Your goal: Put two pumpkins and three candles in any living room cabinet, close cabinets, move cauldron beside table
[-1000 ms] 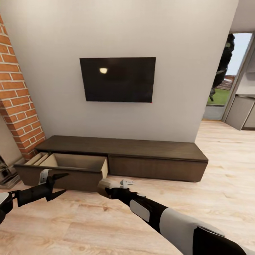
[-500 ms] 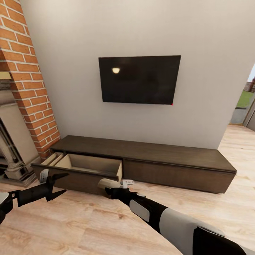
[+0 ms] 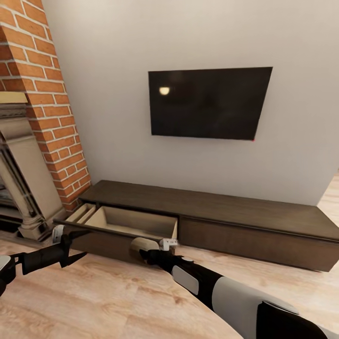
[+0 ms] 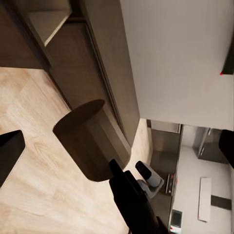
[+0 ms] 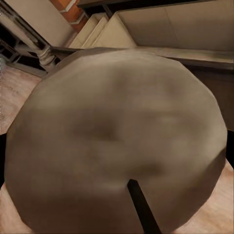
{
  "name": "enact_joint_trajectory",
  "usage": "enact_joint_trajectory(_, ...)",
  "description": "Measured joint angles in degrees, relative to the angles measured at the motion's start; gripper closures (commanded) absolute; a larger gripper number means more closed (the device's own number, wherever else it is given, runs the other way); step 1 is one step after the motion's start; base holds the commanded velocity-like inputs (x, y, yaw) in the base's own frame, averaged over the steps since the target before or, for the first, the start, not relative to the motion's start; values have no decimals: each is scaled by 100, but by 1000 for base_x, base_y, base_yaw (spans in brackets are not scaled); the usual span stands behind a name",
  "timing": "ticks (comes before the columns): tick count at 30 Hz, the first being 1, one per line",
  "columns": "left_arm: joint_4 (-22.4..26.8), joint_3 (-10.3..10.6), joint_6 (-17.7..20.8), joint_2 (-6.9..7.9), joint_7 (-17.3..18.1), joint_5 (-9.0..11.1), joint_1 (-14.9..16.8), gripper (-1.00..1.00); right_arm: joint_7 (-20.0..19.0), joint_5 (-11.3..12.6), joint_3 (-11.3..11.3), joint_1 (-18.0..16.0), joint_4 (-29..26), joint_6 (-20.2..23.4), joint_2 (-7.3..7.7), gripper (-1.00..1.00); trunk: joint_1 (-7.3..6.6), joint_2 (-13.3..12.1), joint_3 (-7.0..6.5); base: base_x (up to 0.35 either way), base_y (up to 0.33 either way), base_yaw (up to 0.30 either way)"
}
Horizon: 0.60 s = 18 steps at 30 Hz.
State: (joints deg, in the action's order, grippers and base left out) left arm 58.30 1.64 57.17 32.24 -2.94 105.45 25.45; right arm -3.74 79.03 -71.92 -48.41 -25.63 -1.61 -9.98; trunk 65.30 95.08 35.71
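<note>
The robot faces a long, low dark brown wooden cabinet (image 3: 207,212) that stands against a plain pale wall, below a black flat screen (image 3: 209,102) mounted on that wall. At the cabinet's left end one wide drawer (image 3: 127,226) is pulled out, showing a pale beige interior; the drawer front to its right is closed. A red brick column (image 3: 44,94) and a pale stone fireplace surround (image 3: 21,183) stand left of the cabinet. The floor (image 3: 108,301) is light wood planking.

The right hand (image 3: 149,250) is held out low in front of the open drawer and grips a short, squat, pale beige-grey cylindrical candle (image 3: 144,244), which sits just in front of the drawer's dark front panel, above the floor. In the right wrist view the candle's flat round top (image 5: 117,141) lies very close to the camera, with the open drawer's beige compartments beyond it. In the left wrist view the same candle (image 4: 92,141) appears as a shaded cylinder held at the tip of the black right arm, with the cabinet's side and the wooden floor behind it.

The left hand (image 3: 74,245) is out to the left, near the drawer's left corner, its two dark fingers (image 3: 80,233) spread apart with nothing between them.
</note>
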Motion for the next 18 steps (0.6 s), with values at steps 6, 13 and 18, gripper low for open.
enact_joint_trajectory(6,-1,0,0,5,0,4,0,-100,-1,-7,0,-1,-67,-28,4,100,0,0,20,232,179,20)
enact_joint_trajectory(13,155,1,5,7,2,11,0,-100,1,1,13,-1,-58,-24,11,100,2,0,21,75,14,1)
enact_joint_trajectory(18,709,2,7,132,7,25,-132,-100,0,8,17,-4,-31,-29,13,100,-41,-78,-14,4,1,0)
